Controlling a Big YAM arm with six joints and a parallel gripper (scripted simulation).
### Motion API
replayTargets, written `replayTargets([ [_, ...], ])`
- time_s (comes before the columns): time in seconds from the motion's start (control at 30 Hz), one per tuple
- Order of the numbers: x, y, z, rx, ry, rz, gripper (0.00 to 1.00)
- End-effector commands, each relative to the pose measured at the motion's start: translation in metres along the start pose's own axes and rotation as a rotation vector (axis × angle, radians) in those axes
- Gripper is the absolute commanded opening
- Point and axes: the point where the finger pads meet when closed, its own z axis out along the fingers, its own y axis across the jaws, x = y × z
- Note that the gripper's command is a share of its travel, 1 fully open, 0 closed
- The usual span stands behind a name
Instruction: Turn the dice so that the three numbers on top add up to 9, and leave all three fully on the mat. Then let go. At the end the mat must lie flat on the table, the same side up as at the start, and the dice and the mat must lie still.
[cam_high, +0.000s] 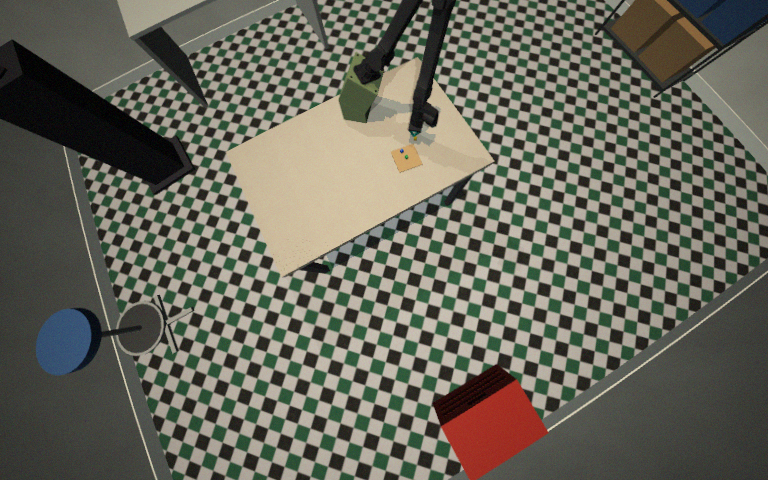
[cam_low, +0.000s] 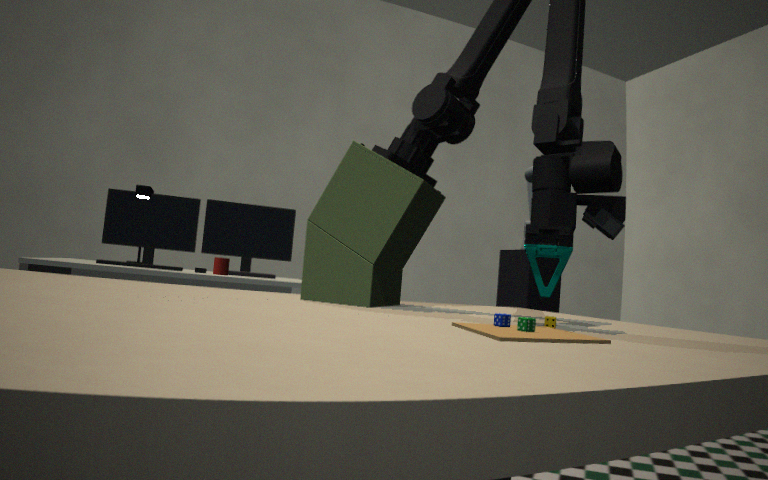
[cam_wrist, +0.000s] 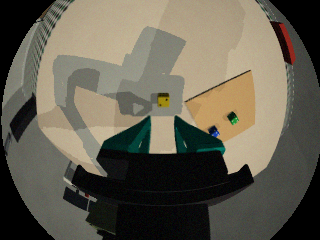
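The orange mat lies flat on the table. A blue die and a green die rest on it, the blue one nearer an edge. A yellow die lies on the bare table beside the mat, in the arm's shadow. The numbers on top are too small to read surely. My gripper, with teal fingers, is partly open and empty. It points down and hangs above the table near the yellow die, touching nothing.
The green arm base stands on the table behind the mat. A desk with two monitors stands beyond the table. The table's front edge runs past the far side of the mat from the arm base.
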Motion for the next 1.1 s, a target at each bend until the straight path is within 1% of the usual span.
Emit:
replayTargets([
  [0.0,-0.007,-0.003,0.006,0.007,-0.016,0.010,0.30],
  [0.3,-0.006,-0.002,0.017,0.006,-0.014,0.011,0.30],
  [0.4,-0.007,-0.002,0.017,0.007,-0.018,0.008,0.30],
  [0.5,-0.006,-0.001,0.020,0.005,-0.014,0.008,0.30],
  [0.67,-0.004,-0.001,0.022,0.004,-0.010,0.012,0.30],
  [0.77,-0.008,-0.002,0.020,0.008,-0.020,0.009,0.30],
  [1.07,-0.007,-0.002,0.020,0.006,-0.017,0.010,0.30],
])
